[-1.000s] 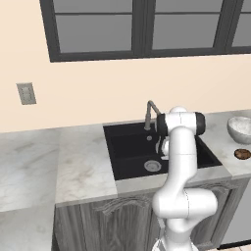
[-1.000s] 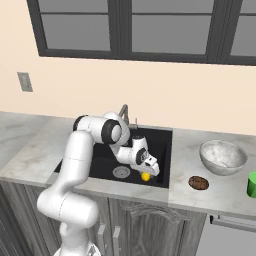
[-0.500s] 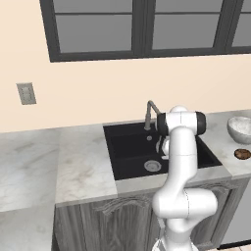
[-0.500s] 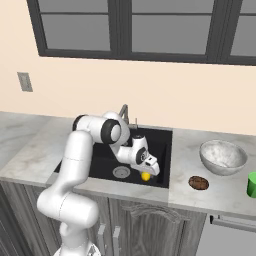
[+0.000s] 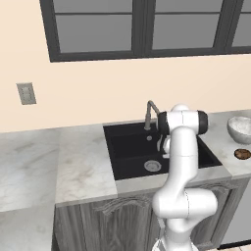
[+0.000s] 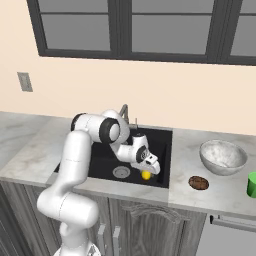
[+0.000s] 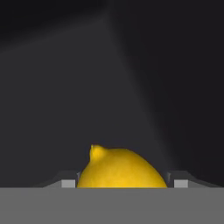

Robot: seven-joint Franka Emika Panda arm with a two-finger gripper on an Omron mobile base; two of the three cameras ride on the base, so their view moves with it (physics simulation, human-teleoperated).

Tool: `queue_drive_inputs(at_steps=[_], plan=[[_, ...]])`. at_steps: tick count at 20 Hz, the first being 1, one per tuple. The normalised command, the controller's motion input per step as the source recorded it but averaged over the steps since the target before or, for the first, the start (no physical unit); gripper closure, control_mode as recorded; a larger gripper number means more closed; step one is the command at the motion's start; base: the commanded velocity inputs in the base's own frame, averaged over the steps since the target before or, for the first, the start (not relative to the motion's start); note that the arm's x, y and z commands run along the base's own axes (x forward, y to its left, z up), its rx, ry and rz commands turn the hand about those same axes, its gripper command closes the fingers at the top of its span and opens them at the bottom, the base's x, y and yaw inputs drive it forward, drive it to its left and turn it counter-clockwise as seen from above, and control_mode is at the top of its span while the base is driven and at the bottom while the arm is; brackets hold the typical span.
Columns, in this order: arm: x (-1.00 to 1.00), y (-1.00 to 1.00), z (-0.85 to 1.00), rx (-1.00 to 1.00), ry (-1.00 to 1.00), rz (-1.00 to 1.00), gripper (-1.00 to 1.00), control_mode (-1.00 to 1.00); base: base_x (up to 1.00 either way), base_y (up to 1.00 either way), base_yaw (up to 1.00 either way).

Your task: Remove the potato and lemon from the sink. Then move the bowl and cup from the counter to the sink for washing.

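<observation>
Down in the sink, near its front right corner, my hand straddles the lemon. Fingers stand wide, one either side, gripping it. Potato already sits on the counter.

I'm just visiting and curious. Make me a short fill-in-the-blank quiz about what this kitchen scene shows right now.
1. The tool reaches down into the black ____.
2. The lemon between its fingertips is coloured ____.
3. The potato lies on the counter in front of the marbled ____.
4. The cup is coloured ____.

Missing words: sink; yellow; bowl; green
</observation>
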Motion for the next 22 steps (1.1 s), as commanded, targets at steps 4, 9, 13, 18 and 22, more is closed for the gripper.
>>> queue_drive_inputs(at_steps=[4, 9, 13, 18, 22], plan=[[-0.08, -0.30, 0.28, 0.00, 0.00, 0.00, 1.00, -1.00, 0.00, 0.00, 0.00], [-0.07, -0.27, 0.31, 0.00, 0.00, 0.00, 1.00, -1.00, 0.00, 0.00, 0.00], [-0.07, -0.27, 0.33, 0.00, 0.00, 0.00, 1.00, -1.00, 0.00, 0.00, 0.00], [-0.07, -0.26, 0.36, 0.00, 0.00, 0.00, 1.00, -1.00, 0.00, 0.00, 0.00], [-0.06, -0.23, 0.38, 0.00, 0.00, 0.00, 1.00, -1.00, 0.00, 0.00, 0.00]])
